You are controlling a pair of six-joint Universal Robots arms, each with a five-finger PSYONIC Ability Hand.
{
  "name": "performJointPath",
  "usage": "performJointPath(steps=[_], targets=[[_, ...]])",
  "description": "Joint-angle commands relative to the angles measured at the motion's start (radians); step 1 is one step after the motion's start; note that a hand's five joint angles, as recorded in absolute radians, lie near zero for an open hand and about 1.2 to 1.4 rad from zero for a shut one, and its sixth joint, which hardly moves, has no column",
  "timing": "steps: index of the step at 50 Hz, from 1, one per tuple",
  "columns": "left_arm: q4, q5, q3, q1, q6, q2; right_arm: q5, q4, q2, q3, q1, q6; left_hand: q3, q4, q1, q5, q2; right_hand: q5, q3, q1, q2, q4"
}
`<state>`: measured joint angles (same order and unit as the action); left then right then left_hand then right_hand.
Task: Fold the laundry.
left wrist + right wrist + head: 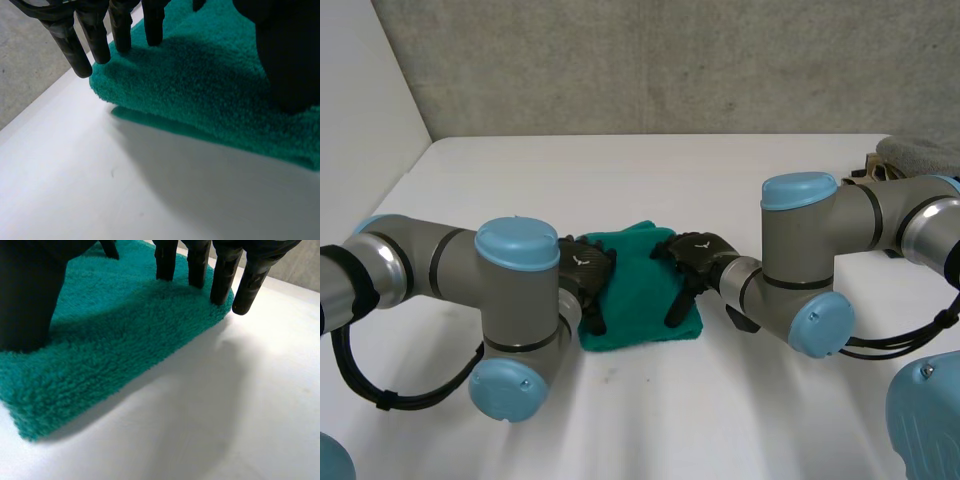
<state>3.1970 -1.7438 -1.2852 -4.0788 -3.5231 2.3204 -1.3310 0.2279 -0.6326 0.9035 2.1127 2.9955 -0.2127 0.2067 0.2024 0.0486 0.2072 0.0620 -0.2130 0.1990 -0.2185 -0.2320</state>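
**Both my hands flat on the folded green towel**

In the head view my left hand (586, 282) lay just left of the frame's centre, on the left edge of the folded dark-green terry towel (642, 300). The towel sat on the white table (650, 180), a little below the middle of the frame. The hand's fingers were straight and curled round nothing. In my left wrist view its fingertips (121, 40) came down along the towel's edge by a corner, the outermost reaching just past the cloth, and the thumb rested on the pile. Two layers of towel showed at that edge.

My right hand (690, 268) lay just right of centre, on the towel's right edge, likewise flat and unclenched. In my right wrist view its fingers met the cloth by a corner, with the thumb set on the towel further along.

At the upper right edge of the head view a grey cloth (920, 152) lay on the table's far side.
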Motion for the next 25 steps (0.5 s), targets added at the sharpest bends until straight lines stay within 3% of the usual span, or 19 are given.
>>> performJointPath(steps=[1, 7, 12, 20, 25], targets=[[0.009, 0.021, 0.0, 0.001, -0.017, -0.067, -0.014, -0.013, -0.105, 0.037, 0.001, -0.119, 0.014, -0.008, -0.003, -0.024, -0.008, -0.062, 0.038, -0.024, 0.044, 0.057], [0.017, 0.099, 0.003, -0.009, -0.014, -0.223, -0.045, -0.163, -0.303, 0.216, 0.004, -0.131, 0.008, -0.002, 0.002, -0.018, -0.003, -0.062, 0.038, -0.024, 0.044, 0.057], [0.011, 0.243, 0.003, -0.055, 0.031, -0.358, -0.051, -0.314, -0.404, 0.402, 0.026, -0.15, -0.004, 0.01, 0.014, -0.007, 0.009, -0.062, 0.038, -0.024, 0.044, 0.057], [-0.074, 0.516, 0.024, -0.115, 0.154, -0.424, -0.05, -0.417, -0.349, 0.546, 0.11, -0.164, -0.051, 0.057, 0.061, 0.04, 0.056, -0.062, 0.038, -0.024, 0.044, 0.057], [-0.115, 0.58, 0.035, -0.12, 0.181, -0.424, -0.05, -0.473, -0.257, 0.542, 0.122, -0.17, -0.051, 0.057, 0.061, 0.04, 0.056, -0.062, 0.038, -0.024, 0.044, 0.057]])
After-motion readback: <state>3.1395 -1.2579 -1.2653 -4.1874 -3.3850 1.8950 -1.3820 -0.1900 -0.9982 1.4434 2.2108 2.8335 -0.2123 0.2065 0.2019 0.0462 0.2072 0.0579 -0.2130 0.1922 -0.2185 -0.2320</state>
